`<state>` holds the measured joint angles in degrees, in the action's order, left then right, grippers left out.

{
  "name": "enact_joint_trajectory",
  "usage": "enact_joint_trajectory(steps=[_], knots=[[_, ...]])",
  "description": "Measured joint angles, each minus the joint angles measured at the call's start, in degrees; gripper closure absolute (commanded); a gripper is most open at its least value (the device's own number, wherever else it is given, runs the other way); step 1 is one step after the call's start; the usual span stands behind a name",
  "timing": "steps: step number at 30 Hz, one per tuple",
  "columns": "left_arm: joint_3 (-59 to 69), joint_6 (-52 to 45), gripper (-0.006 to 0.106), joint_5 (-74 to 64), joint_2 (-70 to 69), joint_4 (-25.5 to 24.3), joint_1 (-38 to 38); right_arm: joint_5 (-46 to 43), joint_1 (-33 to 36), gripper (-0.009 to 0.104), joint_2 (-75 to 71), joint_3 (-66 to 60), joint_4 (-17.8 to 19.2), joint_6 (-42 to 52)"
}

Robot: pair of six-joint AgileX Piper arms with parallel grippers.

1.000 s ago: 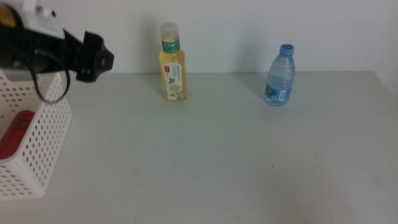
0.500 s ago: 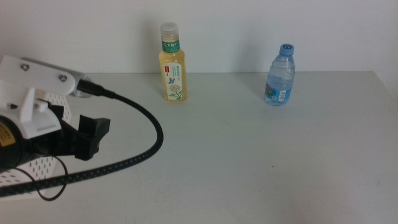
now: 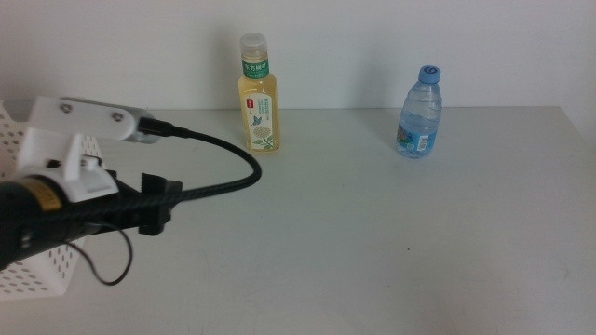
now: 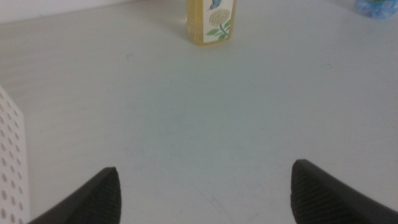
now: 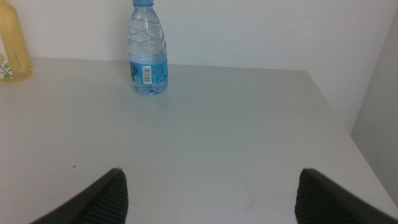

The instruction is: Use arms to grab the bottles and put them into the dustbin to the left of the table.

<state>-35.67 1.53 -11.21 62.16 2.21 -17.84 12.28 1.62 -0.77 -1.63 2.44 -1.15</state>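
Observation:
A yellow-liquid bottle (image 3: 258, 98) with a green label stands upright at the back of the table (image 3: 354, 233). A clear bottle (image 3: 421, 116) with a blue cap stands to its right. My left gripper (image 3: 158, 207) hangs open and empty over the table's left part, in front of the white perforated dustbin (image 3: 42, 270). In the left wrist view the jaws of my left gripper (image 4: 205, 168) stand wide apart, with the yellow bottle (image 4: 211, 22) far ahead and the dustbin's corner (image 4: 9, 162) at one side. My right gripper (image 5: 209, 175) is open and faces the clear bottle (image 5: 148, 53).
The left arm's white bracket (image 3: 70, 140) and looping black cable (image 3: 223, 177) cover most of the dustbin. The table's right edge (image 3: 579, 135) lies well to the right of the clear bottle. A white wall stands behind both bottles.
The left arm has come down from above the dustbin and swung out in front of it, its gripper now further right over the table. Both bottles stand as before.

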Motion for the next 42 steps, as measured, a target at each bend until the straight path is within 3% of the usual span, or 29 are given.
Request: enact_joint_trajectory(steps=[18,42], knots=[[-2.3,-0.1,0.007,43.5,30.7,-0.4,-0.7,0.0,0.0,0.001,0.0,0.0,0.0,0.0],[-33.0,-0.5,0.007,42.3,55.5,-2.2,-2.7,0.0,0.0,0.001,0.0,0.0,0.0,0.0]])
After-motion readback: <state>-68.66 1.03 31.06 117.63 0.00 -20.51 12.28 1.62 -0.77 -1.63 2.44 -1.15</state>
